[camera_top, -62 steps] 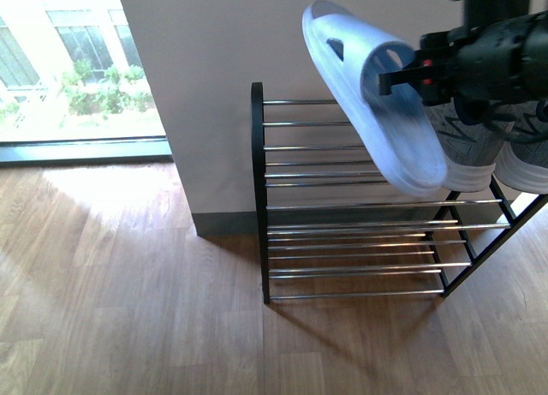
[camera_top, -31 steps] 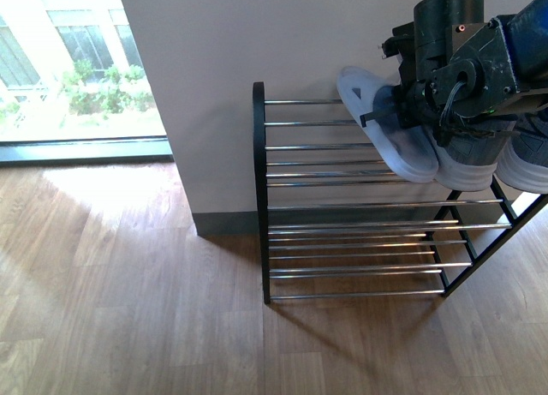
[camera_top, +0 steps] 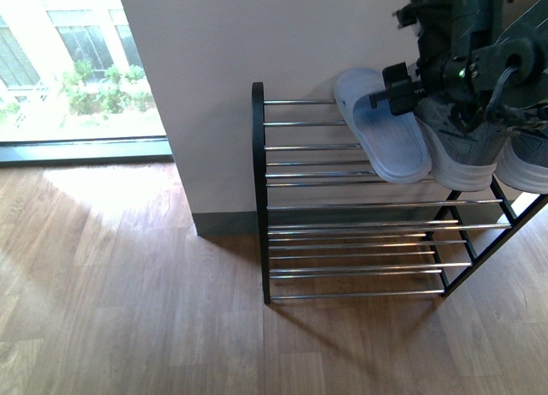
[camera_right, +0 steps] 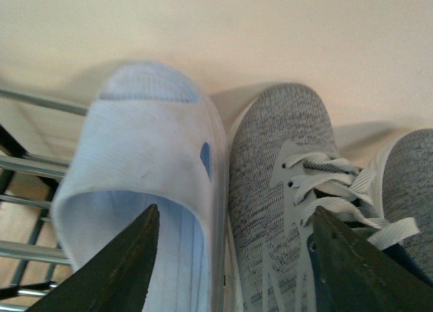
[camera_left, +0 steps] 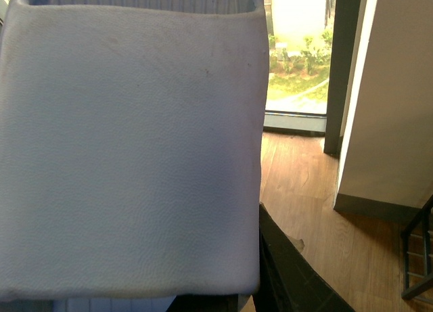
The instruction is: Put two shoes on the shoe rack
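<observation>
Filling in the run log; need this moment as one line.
right hand: open above slide | slide: lying on rack top tier, beside sneaker | left wrist view: filled by second slide

No legible text or labels anywhere.

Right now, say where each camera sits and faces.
Front: on the body, looking down at the shoe rack; right arm shows upper right.
Left wrist: on the left arm, filled by a close pale blue foam surface; window beyond.
Right wrist: on the right arm, looking past its spread fingers at slide and grey sneaker.
Shared: front and right wrist both show that slide and sneaker.
</observation>
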Robot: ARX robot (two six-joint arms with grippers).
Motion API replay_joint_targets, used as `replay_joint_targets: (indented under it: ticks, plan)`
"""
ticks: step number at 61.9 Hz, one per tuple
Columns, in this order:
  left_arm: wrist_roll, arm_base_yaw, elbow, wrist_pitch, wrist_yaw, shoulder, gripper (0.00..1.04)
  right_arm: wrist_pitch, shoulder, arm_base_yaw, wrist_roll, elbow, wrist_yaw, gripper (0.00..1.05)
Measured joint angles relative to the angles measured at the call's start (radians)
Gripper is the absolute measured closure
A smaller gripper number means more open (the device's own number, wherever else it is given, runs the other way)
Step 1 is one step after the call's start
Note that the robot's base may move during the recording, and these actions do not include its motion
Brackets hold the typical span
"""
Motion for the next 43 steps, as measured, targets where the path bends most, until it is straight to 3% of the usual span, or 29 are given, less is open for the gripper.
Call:
replay_joint_targets:
  ticks: [12, 43]
  plan:
    - [0.000, 0.000, 0.000, 0.000, 0.000, 0.000, 1.03, 0.053, -0.211, -0.008, 0.063, -0.208, -0.147, 0.08]
    - [0.000, 0.000, 0.000, 0.000, 0.000, 0.000, 1.03, 0.157, -0.843, -0.208, 0.264, -0.803, -0.630, 0.09]
